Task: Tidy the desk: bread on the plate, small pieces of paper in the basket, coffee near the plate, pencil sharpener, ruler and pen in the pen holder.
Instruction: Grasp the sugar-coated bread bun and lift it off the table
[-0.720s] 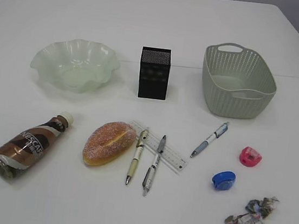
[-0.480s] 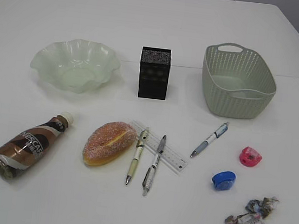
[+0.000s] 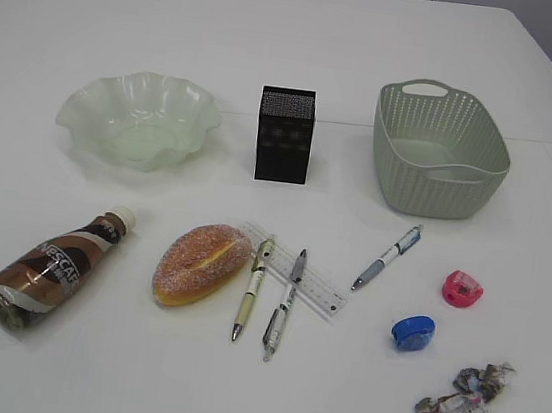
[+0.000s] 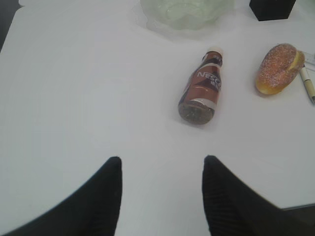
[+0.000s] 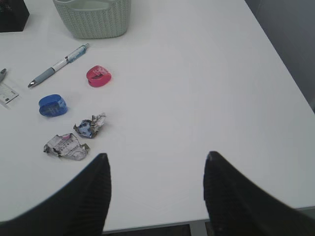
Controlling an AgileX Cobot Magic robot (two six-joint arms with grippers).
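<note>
In the exterior view, the glass plate (image 3: 140, 119) at upper left, black pen holder (image 3: 285, 134) at centre and basket (image 3: 439, 151) at upper right all hold nothing. The bread (image 3: 202, 263), coffee bottle (image 3: 52, 267), ruler (image 3: 292, 282), pens, sharpeners and paper scraps (image 3: 464, 399) lie below them on the table (image 3: 297, 38).

Left wrist view: the left gripper (image 4: 161, 196) hovers over bare table at bottom, jaws apart, holding nothing.

Right wrist view: the right gripper (image 5: 156, 196) likewise hangs spread and empty.

The coffee bottle (image 3: 51, 270) lying on its side reads "NESCAFÉ".
</note>
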